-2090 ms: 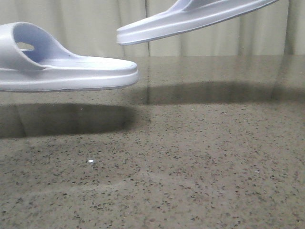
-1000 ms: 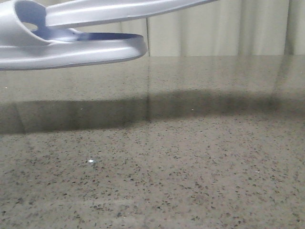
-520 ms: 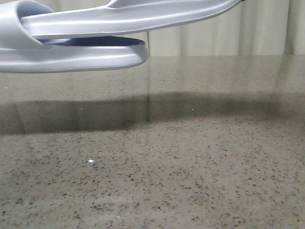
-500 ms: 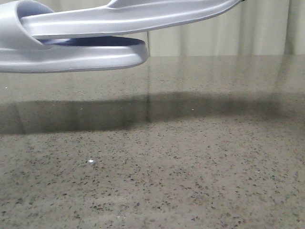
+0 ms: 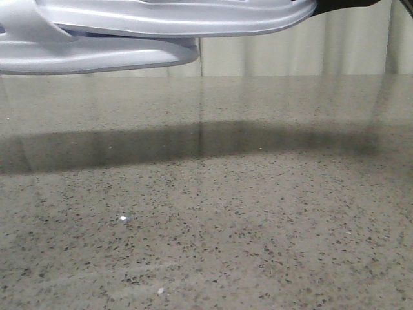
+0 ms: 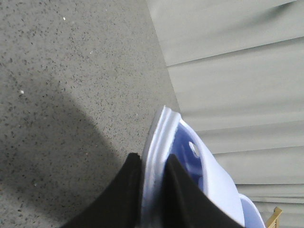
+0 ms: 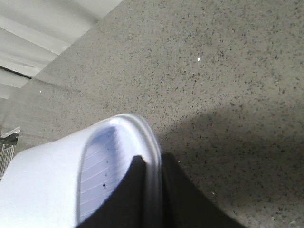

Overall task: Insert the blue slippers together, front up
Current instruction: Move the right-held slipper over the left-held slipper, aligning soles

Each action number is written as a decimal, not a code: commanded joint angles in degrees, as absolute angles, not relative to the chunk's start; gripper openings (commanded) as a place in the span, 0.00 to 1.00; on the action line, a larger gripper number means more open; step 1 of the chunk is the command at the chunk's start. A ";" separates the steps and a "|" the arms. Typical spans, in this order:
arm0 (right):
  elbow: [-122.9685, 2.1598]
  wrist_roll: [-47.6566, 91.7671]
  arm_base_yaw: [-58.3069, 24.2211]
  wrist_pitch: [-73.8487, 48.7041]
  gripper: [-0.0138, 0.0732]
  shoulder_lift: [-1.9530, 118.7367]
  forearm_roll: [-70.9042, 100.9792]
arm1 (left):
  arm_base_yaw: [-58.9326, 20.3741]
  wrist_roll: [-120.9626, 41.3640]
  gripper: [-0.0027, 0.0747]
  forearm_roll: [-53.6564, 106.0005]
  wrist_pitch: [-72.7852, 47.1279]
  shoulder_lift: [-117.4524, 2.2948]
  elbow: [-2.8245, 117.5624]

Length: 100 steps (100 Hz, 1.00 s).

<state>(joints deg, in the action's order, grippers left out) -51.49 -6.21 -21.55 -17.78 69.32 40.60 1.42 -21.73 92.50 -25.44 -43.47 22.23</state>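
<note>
Blue slippers [image 5: 129, 32] nested, held aloft – each hand [image 6: 153, 194] pinching one sole

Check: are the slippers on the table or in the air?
In the air. In the front view both slippers hang above the table, their shadow well below them.

Left gripper [image 6: 153, 190] clamped on slipper edge, right gripper [image 7: 152, 190] likewise

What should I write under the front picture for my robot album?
Two pale blue slippers held in the air, one pushed into the other, above a speckled table with their long shadow below.
</note>
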 commanded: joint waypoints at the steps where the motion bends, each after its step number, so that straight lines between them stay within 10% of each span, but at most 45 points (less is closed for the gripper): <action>1: -53.10 -5.54 -21.76 -15.35 0.04 68.25 41.56 | 1.45 -21.80 0.06 96.54 -28.68 -43.29 23.93; 100: -53.10 7.57 -21.76 -18.20 0.04 68.25 43.34 | 1.45 -23.25 0.06 98.59 -36.12 -43.52 23.93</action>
<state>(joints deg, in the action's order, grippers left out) -51.49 6.14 -21.55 -19.20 69.32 41.71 1.42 -23.41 93.13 -32.14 -43.57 22.15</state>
